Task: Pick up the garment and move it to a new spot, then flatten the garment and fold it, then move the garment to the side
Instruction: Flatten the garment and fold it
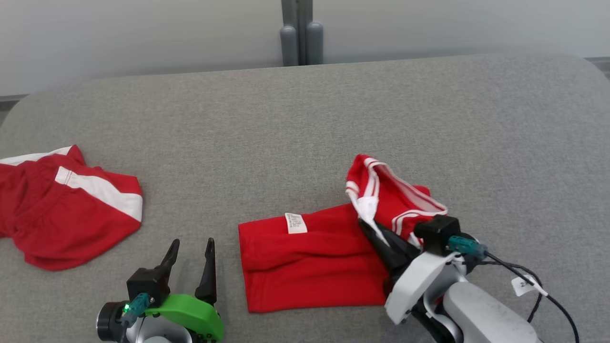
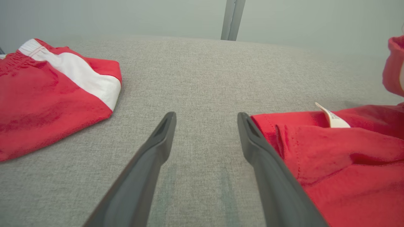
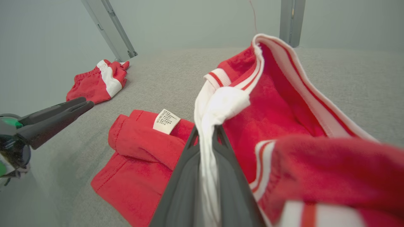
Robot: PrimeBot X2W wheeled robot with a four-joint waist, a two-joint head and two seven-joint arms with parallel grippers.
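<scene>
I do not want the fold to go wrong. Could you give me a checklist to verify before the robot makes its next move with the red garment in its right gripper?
1. Right gripper shut on the white trim of the red garment: ok.
2. Left gripper open and holding nothing: ok.
3. Red garment flat on the grey surface: not ok; its striped end is lifted and bunched.
4. Second red garment lies apart from the one being worked on: ok.
5. Left gripper clear of the red garment's near edge: cannot tell; one finger is very close beside it.
</scene>
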